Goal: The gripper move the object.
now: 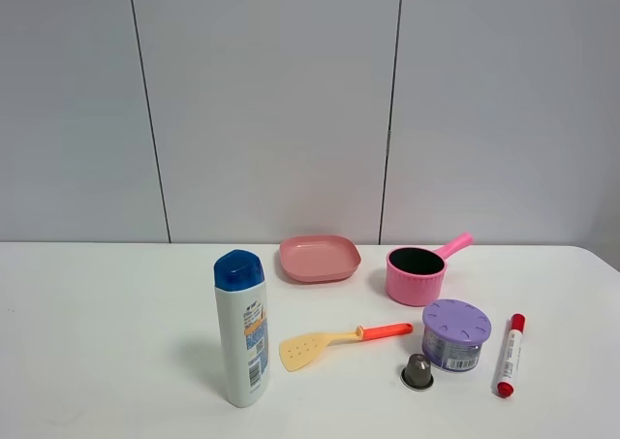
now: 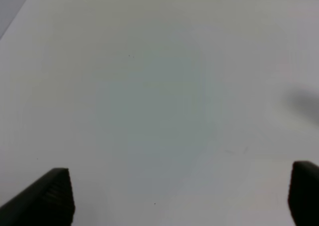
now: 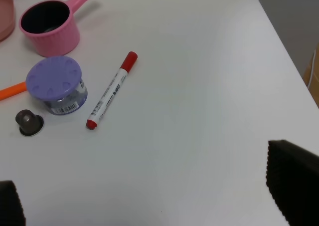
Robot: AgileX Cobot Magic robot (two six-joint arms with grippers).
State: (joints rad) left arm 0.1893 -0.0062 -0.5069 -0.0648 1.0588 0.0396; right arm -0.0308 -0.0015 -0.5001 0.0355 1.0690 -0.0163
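On can [image 1: 455, 336] side: barcode label, text unreadable

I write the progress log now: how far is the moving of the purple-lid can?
Nothing looks done yet. The can stands untouched between the red marker and the orange spatula. Both grippers' jaws are open and empty, the right gripper nearer. Approach, grasp and move remain.

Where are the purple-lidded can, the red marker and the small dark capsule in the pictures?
purple-lidded can [image 1: 455, 333]: exterior high view, on the lilac lid's front edge.
red marker [image 3: 110, 97]: right wrist view, on the white barrel's middle.
small dark capsule [image 1: 418, 370]: exterior high view, on its dark body.
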